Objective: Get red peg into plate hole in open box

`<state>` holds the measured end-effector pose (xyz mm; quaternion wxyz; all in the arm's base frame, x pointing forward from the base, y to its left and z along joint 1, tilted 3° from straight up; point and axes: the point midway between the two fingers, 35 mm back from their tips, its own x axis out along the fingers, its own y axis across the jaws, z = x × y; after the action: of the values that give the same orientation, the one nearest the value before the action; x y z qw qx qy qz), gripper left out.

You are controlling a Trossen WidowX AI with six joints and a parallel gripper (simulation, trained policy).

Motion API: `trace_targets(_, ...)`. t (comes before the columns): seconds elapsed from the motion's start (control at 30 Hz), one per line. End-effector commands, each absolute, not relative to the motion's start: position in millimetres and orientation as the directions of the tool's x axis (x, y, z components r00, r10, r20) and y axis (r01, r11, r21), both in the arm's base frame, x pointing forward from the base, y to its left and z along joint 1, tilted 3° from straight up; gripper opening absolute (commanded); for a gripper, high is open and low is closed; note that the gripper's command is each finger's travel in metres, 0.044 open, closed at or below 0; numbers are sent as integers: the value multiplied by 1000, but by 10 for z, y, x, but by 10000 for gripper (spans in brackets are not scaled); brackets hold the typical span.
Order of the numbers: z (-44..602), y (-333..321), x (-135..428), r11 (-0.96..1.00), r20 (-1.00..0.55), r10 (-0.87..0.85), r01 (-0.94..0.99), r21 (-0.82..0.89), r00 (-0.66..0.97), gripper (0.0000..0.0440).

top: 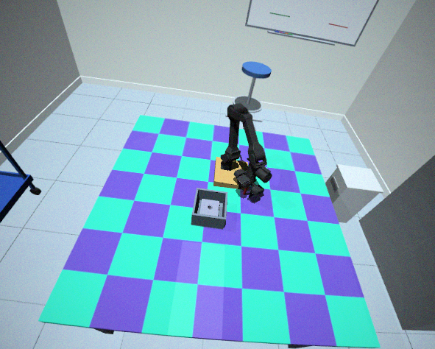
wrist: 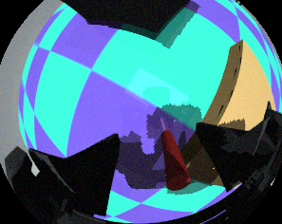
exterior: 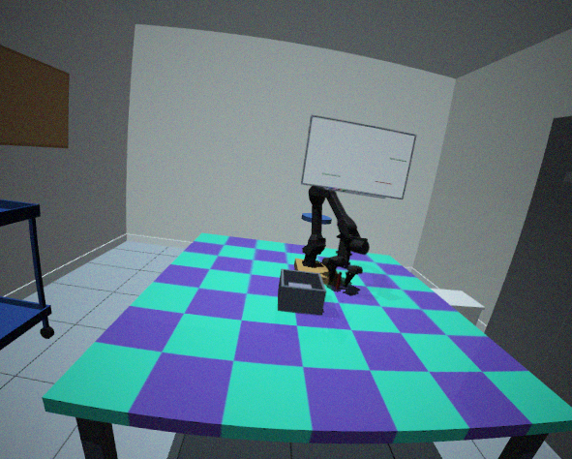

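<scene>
The red peg (top: 244, 191) (exterior: 337, 282) (wrist: 176, 161) appears to stand upright on the table, beside the arm's tan base. My gripper (top: 249, 192) (exterior: 341, 284) (wrist: 159, 133) is open, low over the table. In the wrist view the peg shows in the gap between the two dark fingers, nearer the right one, with visible space on both sides. The open grey box (top: 208, 220) (exterior: 300, 299) is in front of the base, left of the gripper in the top and exterior views. Its pale plate (top: 204, 211) has a dark hole (top: 210, 207) with nothing in it.
The tan base block (top: 224, 179) (exterior: 306, 267) (wrist: 257, 97) is close beside the peg and gripper. The box walls rise around the plate. The table (top: 221, 263) (exterior: 271, 390) has a green and purple checker pattern.
</scene>
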<state>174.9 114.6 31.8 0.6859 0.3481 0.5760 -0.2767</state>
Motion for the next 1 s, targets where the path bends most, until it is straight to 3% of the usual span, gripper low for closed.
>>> trace_targets(0.0,276,1157,1729,585,-985,34,796,155,166,287)
trace_targets(0.37,250,1148,1707,571,-992,71,811,128,106,12)
trace_targets(0.97,936,860,2177,637,-960,-31,746,194,277,0)
